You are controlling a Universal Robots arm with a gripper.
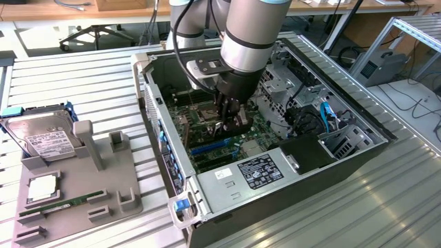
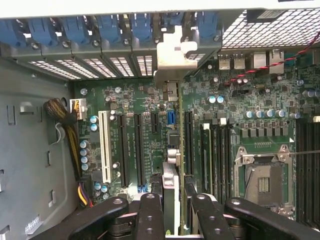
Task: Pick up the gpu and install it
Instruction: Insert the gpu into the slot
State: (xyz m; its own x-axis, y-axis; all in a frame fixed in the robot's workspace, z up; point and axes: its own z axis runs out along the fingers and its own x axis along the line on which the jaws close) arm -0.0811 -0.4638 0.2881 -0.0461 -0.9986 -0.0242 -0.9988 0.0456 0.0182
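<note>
The work stands at the install step: the claw (image 2: pixel 174 200) is down inside the open computer case (image 1: pixel 358 121), clenched on the gpu (image 2: pixel 171 150), which it holds on edge just above the green motherboard (image 2: pixel 225 125). In the wrist view the card runs as a thin strip from between the fingers (image 2: pixel 150 210) up to its pale metal bracket (image 2: pixel 175 55), which sits against the row of blue-clipped rear openings (image 2: pixel 120 27) of the case. The card lies over the board between the long black slots (image 2: pixel 137 150) and the memory slots beside the bare processor socket (image 2: pixel 264 180); whether its edge is already in a slot cannot be told.

By my judgement, the seating asks for a straight, level press with the bracket kept lined up in its rear opening; a tilt could jam the card's edge.

Beside the case on the slatted worktop (image 1: pixel 386 206), the grey holder tray (image 1: pixel 76 206) carries a silver hard drive (image 1: pixel 45 137), a square chip (image 1: pixel 43 188) and a green memory stick (image 1: pixel 62 201); its tall upright posts (image 1: pixel 90 142) stand bare.
</note>
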